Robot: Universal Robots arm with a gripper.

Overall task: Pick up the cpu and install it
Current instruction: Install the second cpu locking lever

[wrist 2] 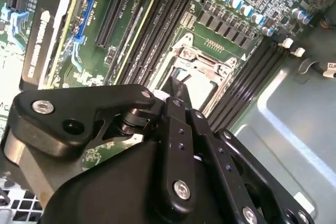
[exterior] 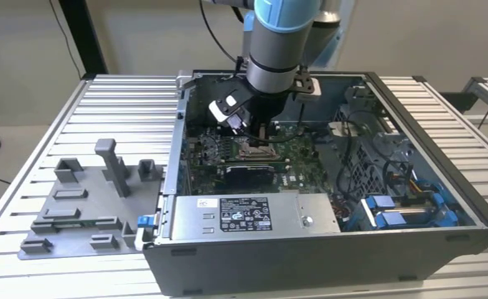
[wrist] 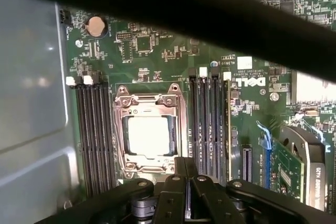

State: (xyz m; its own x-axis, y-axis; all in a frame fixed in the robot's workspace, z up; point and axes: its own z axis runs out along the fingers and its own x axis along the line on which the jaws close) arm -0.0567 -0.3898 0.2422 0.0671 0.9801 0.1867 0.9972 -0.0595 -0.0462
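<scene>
Where the motherboard (wrist: 157,51) is seen in the first wrist view, one cpu (wrist: 148,135) is found seated in the single metal-framed socket (wrist: 149,129), with four dark memory slots (wrist: 94,129) on one side and four more on the other. One gripper (wrist: 185,167) is poised just above the socket's edge, its fingers (wrist: 181,165) drawn together on nothing. In the exterior view, one grey tray (exterior: 86,205) with upright posts is seen beside the open case (exterior: 443,156).

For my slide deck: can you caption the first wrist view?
Wrist camera over the motherboard: the cpu sits in its metal-framed socket, gripper just above the socket's edge.
</scene>
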